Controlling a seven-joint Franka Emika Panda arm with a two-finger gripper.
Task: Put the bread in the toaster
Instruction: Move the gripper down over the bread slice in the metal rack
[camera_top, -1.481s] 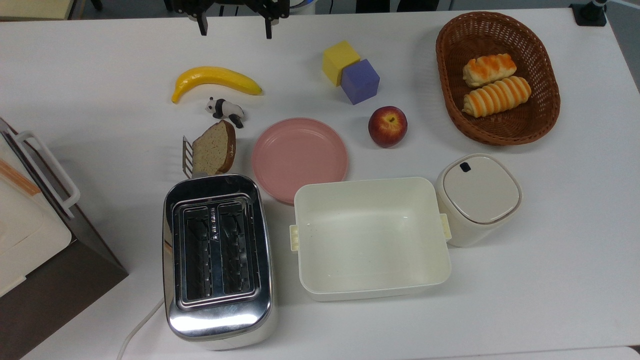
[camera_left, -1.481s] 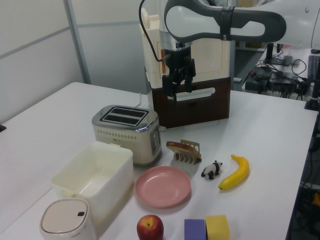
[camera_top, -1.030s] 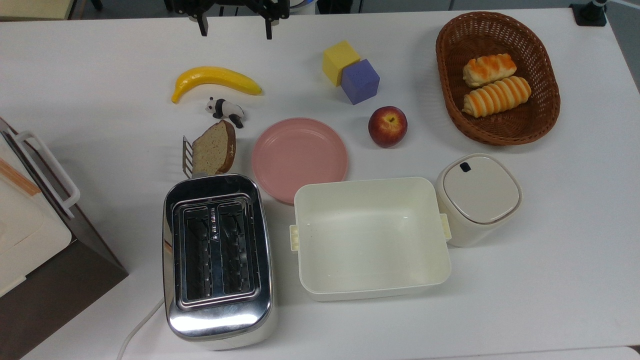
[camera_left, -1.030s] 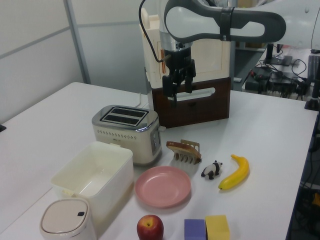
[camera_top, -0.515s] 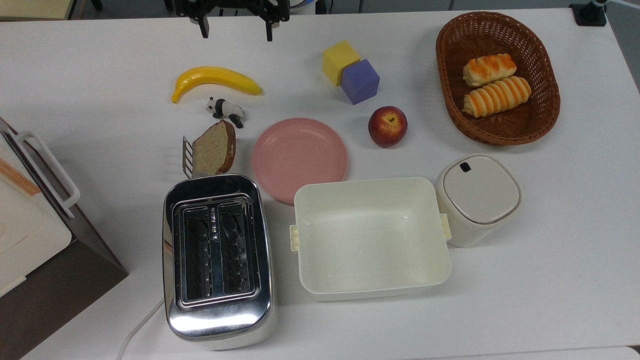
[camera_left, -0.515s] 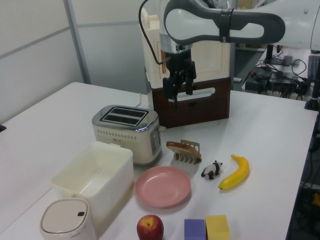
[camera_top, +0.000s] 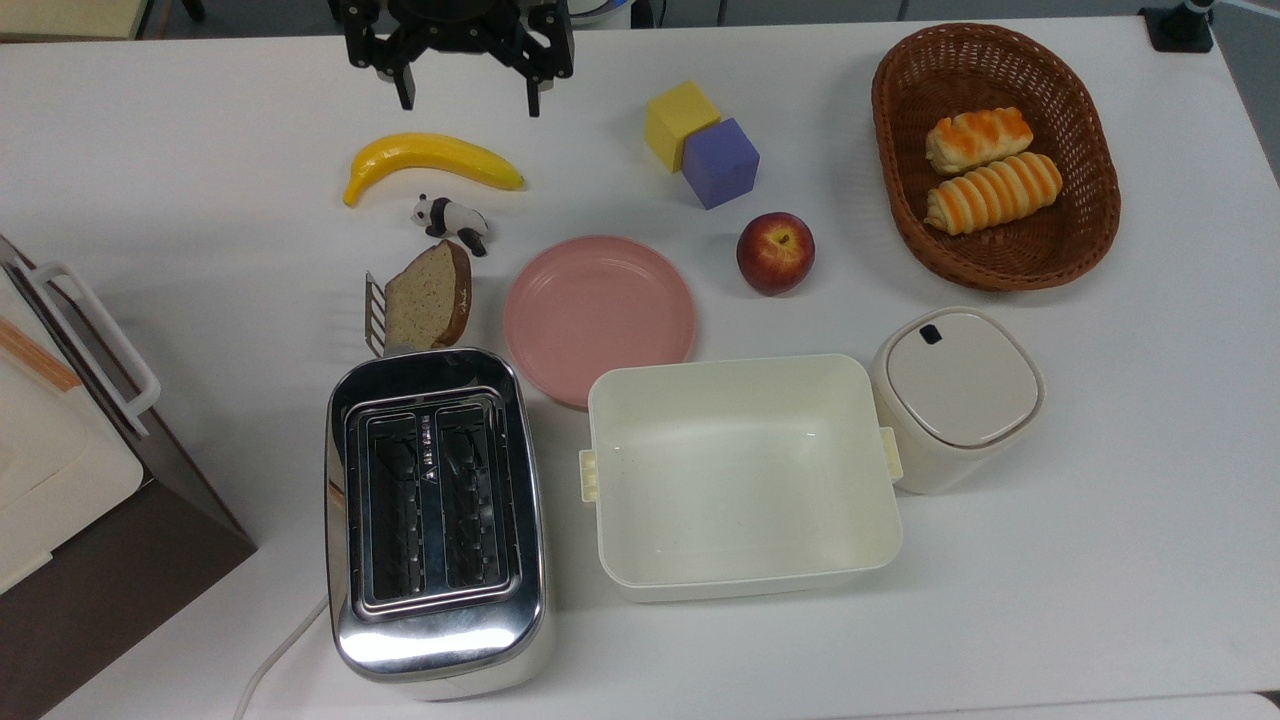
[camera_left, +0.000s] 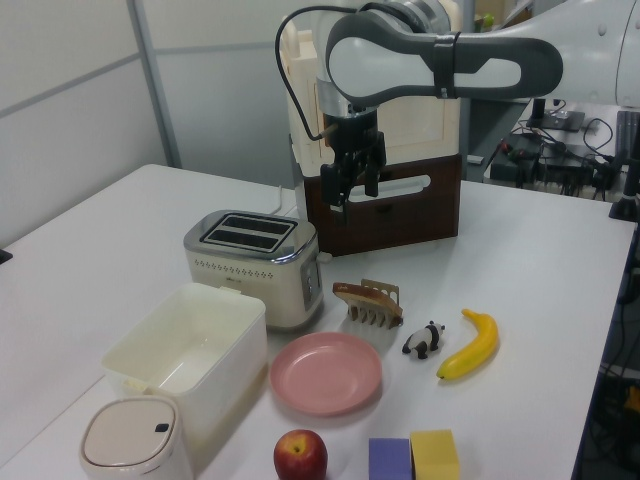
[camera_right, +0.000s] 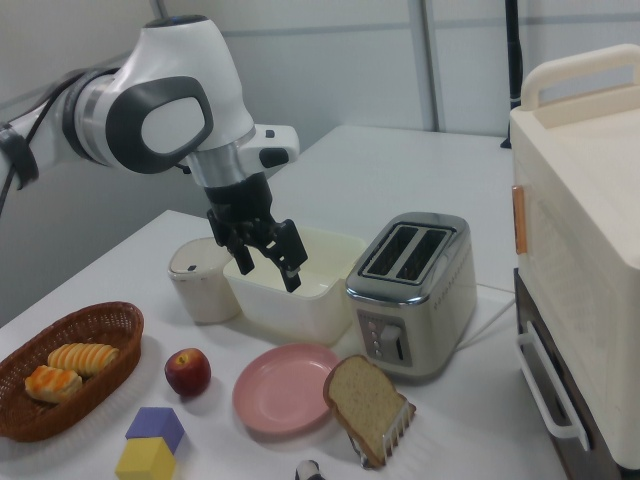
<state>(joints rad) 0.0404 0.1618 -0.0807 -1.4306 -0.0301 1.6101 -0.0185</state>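
Observation:
The bread, a speckled tan slice with a dark crust, leans upright in a small wire rack just behind the toaster. The chrome toaster has two empty slots facing up and a white cord. My gripper hangs open and empty, high above the table beyond the banana, well apart from the bread. In the left view the gripper is above and behind the bread and toaster. In the right view the gripper hovers over the white tub, with the bread and toaster to the right of it.
Near the bread lie a banana, a panda figure and a pink plate. An apple, two foam cubes, a basket with rolls, a white tub, a lidded pot and a large appliance stand around.
The gripper has come a little further over the table, toward the banana, and turned slightly. It stays open. Nothing on the table has moved.

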